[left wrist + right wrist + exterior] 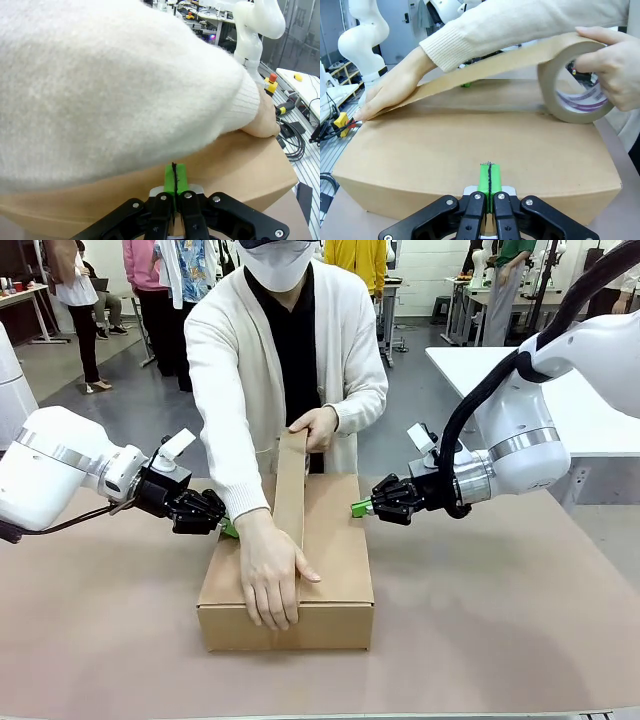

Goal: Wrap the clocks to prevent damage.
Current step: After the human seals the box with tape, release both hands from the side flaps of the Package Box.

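Cardboard box [330,570] lay flat; you saw both closed, empty grippers [228,527] [358,507] at nine and three, brown tape [580,82] stretched above.

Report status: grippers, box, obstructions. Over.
Left gripper and right gripper shut, tips pressed against opposite sides of brown cardboard box. Person's hand pinning brown tape strip on lid, other hand pulling tape roll. White sleeve crowds left wrist camera.

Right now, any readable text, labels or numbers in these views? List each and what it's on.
None can be read.
Tape roll: purple print on the inner core, too blurred to read.
Cardboard box: plain, no print on the faces that show.
Tape strip: plain brown, no marking.
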`<state>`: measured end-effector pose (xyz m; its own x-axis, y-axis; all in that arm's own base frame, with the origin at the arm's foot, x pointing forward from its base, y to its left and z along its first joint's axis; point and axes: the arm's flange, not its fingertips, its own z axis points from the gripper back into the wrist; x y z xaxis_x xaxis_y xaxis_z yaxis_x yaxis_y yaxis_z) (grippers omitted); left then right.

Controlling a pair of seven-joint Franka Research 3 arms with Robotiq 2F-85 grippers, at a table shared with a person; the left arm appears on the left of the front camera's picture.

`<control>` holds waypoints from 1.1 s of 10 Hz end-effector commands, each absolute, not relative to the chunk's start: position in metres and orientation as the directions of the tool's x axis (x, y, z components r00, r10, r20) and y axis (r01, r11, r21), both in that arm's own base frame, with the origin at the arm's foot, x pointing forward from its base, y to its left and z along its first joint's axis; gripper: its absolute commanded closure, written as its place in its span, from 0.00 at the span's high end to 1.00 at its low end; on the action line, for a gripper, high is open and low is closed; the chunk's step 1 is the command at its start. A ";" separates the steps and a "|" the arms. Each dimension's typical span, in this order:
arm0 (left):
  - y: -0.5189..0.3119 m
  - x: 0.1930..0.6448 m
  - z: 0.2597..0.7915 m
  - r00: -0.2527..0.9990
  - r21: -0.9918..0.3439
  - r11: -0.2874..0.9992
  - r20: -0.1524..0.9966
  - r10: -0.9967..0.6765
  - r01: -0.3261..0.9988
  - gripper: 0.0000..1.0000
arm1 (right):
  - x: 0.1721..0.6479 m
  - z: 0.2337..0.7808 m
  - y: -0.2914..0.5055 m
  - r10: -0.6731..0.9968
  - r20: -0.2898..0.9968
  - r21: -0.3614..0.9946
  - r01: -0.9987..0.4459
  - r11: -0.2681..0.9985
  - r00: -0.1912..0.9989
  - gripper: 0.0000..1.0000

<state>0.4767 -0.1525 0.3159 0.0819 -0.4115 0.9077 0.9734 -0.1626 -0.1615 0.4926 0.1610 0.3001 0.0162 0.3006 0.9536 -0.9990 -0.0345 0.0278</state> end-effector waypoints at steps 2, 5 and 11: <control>-0.153 0.476 0.312 0.084 -0.164 -0.157 0.904 -0.420 0.974 0.00 | 0.492 0.297 0.162 0.307 0.952 0.031 -0.999 -0.033 0.020 0.01; -0.153 0.476 0.312 0.084 -0.164 -0.157 0.904 -0.420 0.974 0.00 | 0.492 0.297 0.162 0.307 0.952 0.031 -0.999 -0.033 0.020 0.01; -0.153 0.476 0.312 0.084 -0.164 -0.157 0.904 -0.420 0.974 0.00 | 0.492 0.297 0.162 0.307 0.952 0.031 -0.999 -0.033 0.020 0.01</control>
<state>0.4768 -0.1525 0.3160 0.0818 -0.4115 0.9077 0.9734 -0.1625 -0.1614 0.4926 0.1609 0.3001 0.0161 0.3006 0.9536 -0.9990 -0.0344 0.0277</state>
